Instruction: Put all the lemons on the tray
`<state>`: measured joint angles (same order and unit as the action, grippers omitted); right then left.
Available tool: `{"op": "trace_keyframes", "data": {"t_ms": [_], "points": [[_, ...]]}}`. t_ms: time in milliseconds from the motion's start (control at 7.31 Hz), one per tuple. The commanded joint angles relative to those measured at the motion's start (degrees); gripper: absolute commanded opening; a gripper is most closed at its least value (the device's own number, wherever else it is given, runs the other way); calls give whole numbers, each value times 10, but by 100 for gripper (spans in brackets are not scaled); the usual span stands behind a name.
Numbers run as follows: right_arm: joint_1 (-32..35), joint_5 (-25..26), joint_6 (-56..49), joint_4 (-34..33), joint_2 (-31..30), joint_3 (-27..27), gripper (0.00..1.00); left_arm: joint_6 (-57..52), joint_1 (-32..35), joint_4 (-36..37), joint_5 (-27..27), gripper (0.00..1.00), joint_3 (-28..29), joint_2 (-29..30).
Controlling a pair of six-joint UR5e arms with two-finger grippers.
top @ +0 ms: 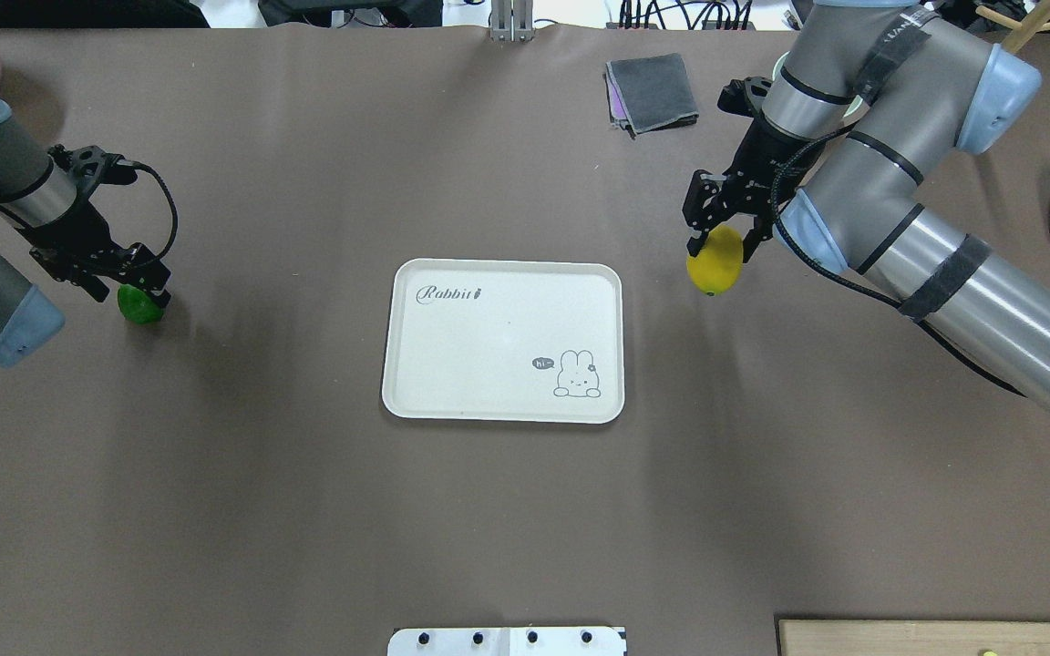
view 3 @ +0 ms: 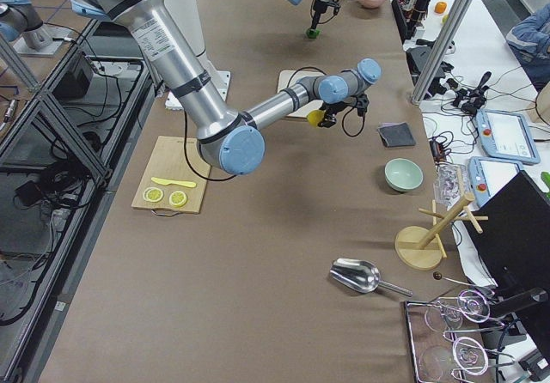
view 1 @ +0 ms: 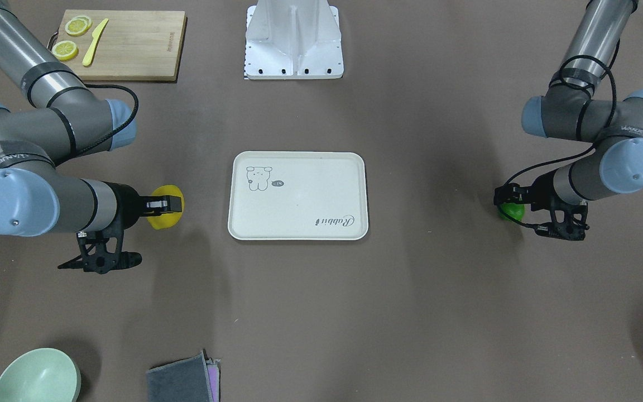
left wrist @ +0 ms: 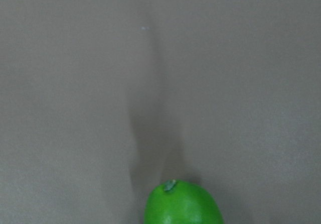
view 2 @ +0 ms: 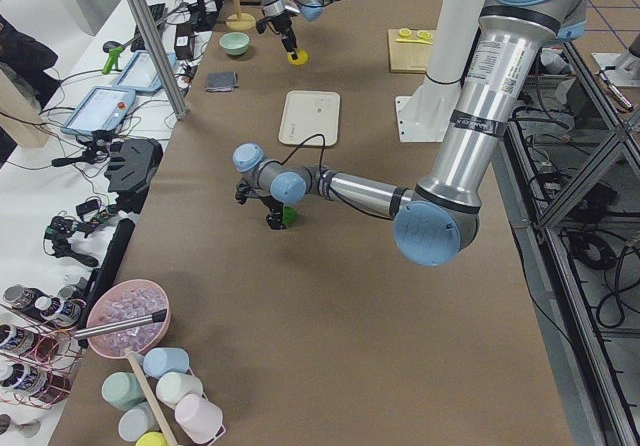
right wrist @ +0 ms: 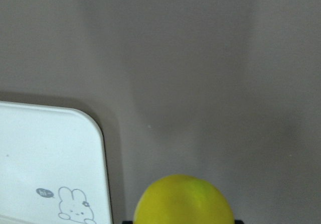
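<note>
Yellow lemon (top: 715, 261): clamped between the fingers of the right gripper (top: 721, 246), right of the tray (top: 416, 364), near its far right corner and clear of the rim. Green lemon (top: 140, 305): between the closing fingers of the left gripper (top: 135, 290), well left of the tray, low over the brown table (top: 525, 510); whether it touches the surface is unclear. Tray: table centre, rabbit drawing at near right corner.

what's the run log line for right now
left end effector: closing on green lemon | right end effector: shut on yellow lemon | tray: no lemons yet
</note>
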<state>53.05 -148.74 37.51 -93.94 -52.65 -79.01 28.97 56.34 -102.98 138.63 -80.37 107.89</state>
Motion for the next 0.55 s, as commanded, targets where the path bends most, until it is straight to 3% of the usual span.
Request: {"op": "trace_keyframes", "data": {"t_ms": [0,137,411], "points": [[-26,-2,4,76,39,37,21,0,0,1,7,21,1,0],[-36,0,3,89,53,50,21,0,0,4,20,0,0,1],[-61,16,4,101,61,67,21,2,24,14,84,0,-12,7]]}}
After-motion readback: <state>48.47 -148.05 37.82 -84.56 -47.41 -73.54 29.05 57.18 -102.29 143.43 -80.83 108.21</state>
